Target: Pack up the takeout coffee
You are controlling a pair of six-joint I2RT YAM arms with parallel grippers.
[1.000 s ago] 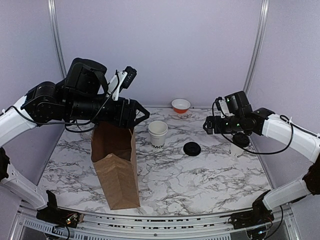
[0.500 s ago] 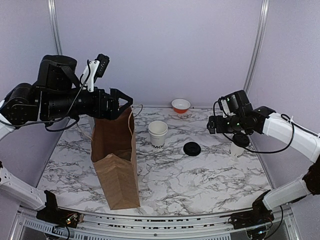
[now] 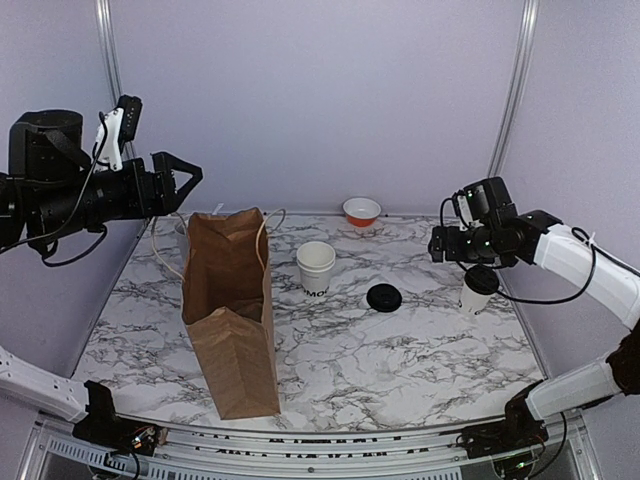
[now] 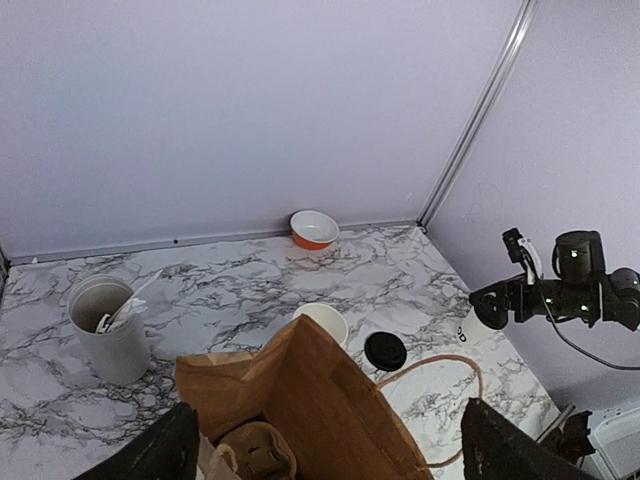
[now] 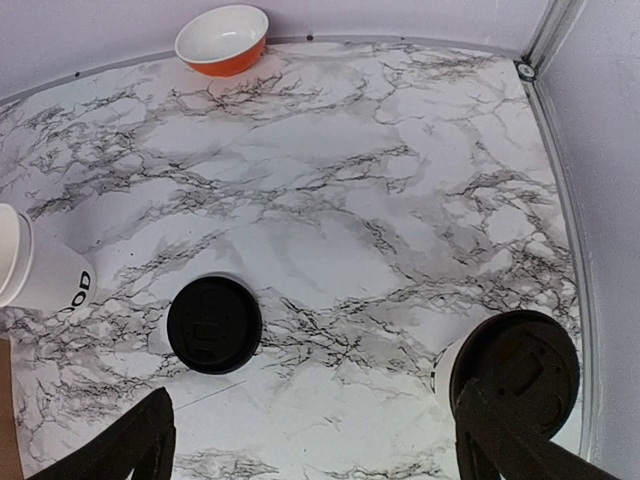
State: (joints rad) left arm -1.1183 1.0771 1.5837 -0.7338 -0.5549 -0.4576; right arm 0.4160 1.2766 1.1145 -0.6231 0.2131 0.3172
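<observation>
We hold both released: left gripper (image 3: 188,188) high beside the bag (image 3: 232,320), right gripper (image 5: 312,420) near the lidded cup (image 3: 478,288).

I can read the dark letters "OD" on the side of the lidless white paper cup (image 5: 45,280); the rest curves out of sight, and from above the print looks like "MO"

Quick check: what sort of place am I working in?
Probably a test booth staged as a café counter, not a real shop: a marble-print table boxed in by plain lilac walls, with paper cups, a lid and a brown bag.
</observation>
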